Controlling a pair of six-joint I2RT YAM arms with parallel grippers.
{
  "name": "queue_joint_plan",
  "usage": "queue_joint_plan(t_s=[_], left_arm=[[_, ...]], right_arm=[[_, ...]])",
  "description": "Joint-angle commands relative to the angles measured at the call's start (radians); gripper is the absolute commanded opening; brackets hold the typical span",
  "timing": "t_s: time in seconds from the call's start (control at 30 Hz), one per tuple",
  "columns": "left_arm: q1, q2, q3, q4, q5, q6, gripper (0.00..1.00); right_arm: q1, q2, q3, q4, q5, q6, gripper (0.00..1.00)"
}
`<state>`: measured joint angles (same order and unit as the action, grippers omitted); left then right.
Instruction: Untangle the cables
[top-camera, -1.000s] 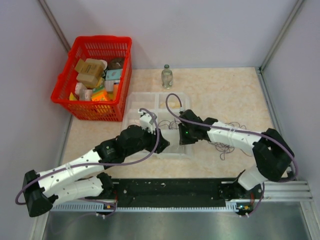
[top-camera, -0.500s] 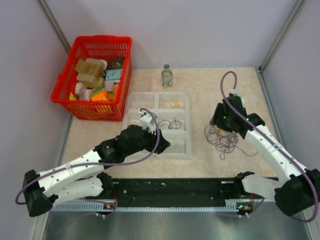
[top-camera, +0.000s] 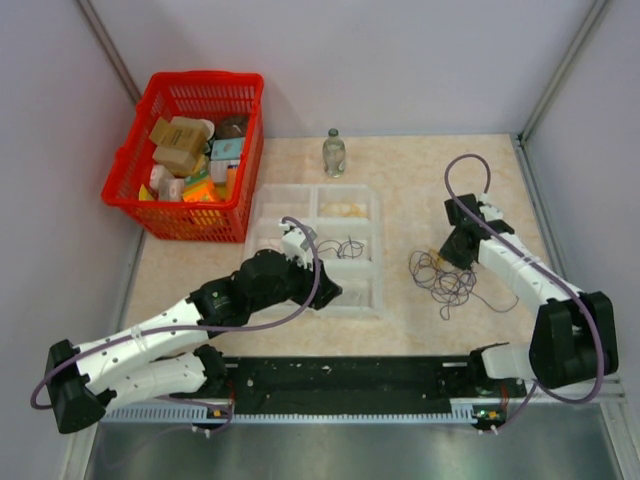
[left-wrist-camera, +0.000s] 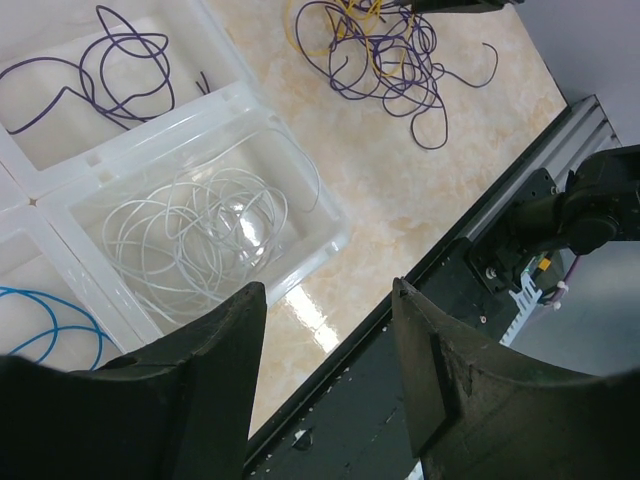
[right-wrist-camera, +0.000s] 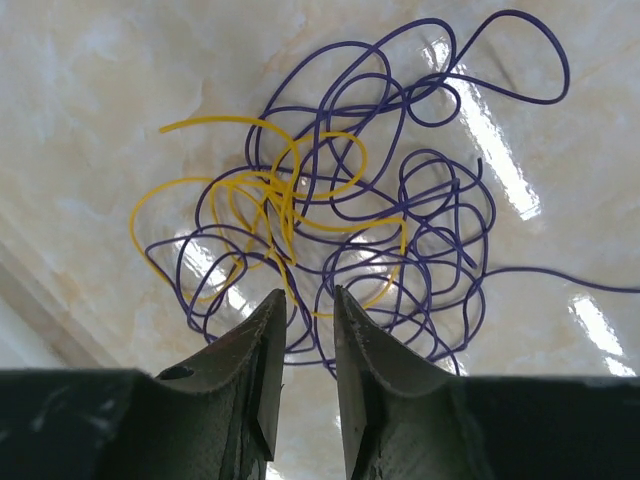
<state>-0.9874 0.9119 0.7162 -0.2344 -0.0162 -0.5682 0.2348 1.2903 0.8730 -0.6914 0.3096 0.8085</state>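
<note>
From above, I am holding my left gripper (top-camera: 327, 292) over the near edge of the clear tray (top-camera: 316, 188). My right gripper (top-camera: 447, 252) is hanging just beside the cables (top-camera: 445, 280), a loose bunch lying on the tabletop (top-camera: 420, 190) to the right of the tray. The red basket (top-camera: 190, 150) and the small bottle (top-camera: 333, 153) are sitting well apart from them.

Through my left wrist camera, that gripper is standing about half open with nothing between its fingers (left-wrist-camera: 225, 370). Below it the tray is keeping freed strands in separate compartments: a purple wire (left-wrist-camera: 100, 70), a white wire (left-wrist-camera: 195, 235) and a blue wire (left-wrist-camera: 30, 320). I judge it is waiting there to receive the next one.

Through my right wrist camera, the jaws are standing only narrowly apart, the gap wider than any strand, and I am seeing nothing pinched. They are pointing down at the near edge of the bunch, where yellow loops are threading through the purple ones. That narrow setting suits picking out a single wire, probably the yellow.
</note>
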Motion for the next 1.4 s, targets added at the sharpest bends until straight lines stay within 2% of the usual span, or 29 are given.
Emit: queue_joint_plan(t_s=[0.0,0.07,0.2,0.3,0.37,0.43,0.47,0.57,0.7,0.8,0.9,0.93,0.97,1.0,1.1,1.2,1.23,1.3,1.37], left_arm=[[-0.002,-0.016,0.032,0.055,0.045,0.014,0.58],[-0.002,-0.010,0.035,0.066,0.051,0.014,0.57],[-0.002,0.028,0.060,0.086,0.079,0.022,0.58],[-0.002,0.071,0.091,0.102,0.096,0.040,0.58],[-0.002,0.111,0.109,0.124,0.090,0.044,0.58],[0.006,0.143,0.135,0.148,0.091,-0.001,0.58],[0.015,0.156,0.147,0.177,0.113,-0.027,0.59],[0.049,0.228,0.210,0.265,0.197,-0.065,0.59],[0.125,0.366,0.298,0.389,0.320,-0.181,0.60],[0.191,0.522,0.348,0.579,0.535,-0.321,0.60],[0.199,0.732,0.503,0.646,0.721,-0.375,0.55],[0.193,0.783,0.585,0.623,0.754,-0.365,0.56],[0.184,0.820,0.635,0.582,0.774,-0.331,0.68],[0.175,0.846,0.678,0.533,0.771,-0.284,0.74],[0.159,0.854,0.697,0.451,0.743,-0.101,0.73],[0.164,0.825,0.655,0.446,0.751,0.055,0.58],[0.161,0.815,0.649,0.419,0.754,0.111,0.56],[0.148,0.799,0.631,0.373,0.754,0.201,0.59],[0.124,0.786,0.614,0.347,0.733,0.273,0.68]], right_arm=[[0.001,0.087,0.058,0.081,0.025,-0.008,0.21],[0.001,0.121,0.075,0.093,0.031,-0.014,0.21],[0.000,0.194,0.099,0.121,0.011,-0.042,0.28],[0.000,0.231,0.100,0.142,0.049,-0.061,0.28],[-0.003,0.247,0.090,0.179,0.060,-0.106,0.21],[-0.003,0.241,0.080,0.204,0.056,-0.150,0.00],[-0.003,0.221,0.072,0.204,0.043,-0.169,0.00],[-0.002,0.063,0.002,0.248,-0.122,-0.285,0.00],[0.005,-0.248,-0.118,0.277,-0.288,-0.367,0.00],[0.005,-0.382,-0.170,0.268,-0.383,-0.391,0.00],[0.005,-0.462,-0.201,0.297,-0.484,-0.419,0.00],[0.003,-0.485,-0.207,0.297,-0.481,-0.414,0.00],[0.004,-0.506,-0.210,0.297,-0.487,-0.410,0.00],[0.005,-0.525,-0.209,0.297,-0.501,-0.408,0.00],[0.003,-0.569,-0.189,0.276,-0.521,-0.393,0.00],[0.001,-0.576,-0.138,0.192,-0.497,-0.373,0.00],[0.001,-0.577,-0.128,0.169,-0.504,-0.364,0.00],[0.001,-0.591,-0.115,0.141,-0.515,-0.330,0.00],[0.000,-0.608,-0.111,0.133,-0.539,-0.299,0.00]])
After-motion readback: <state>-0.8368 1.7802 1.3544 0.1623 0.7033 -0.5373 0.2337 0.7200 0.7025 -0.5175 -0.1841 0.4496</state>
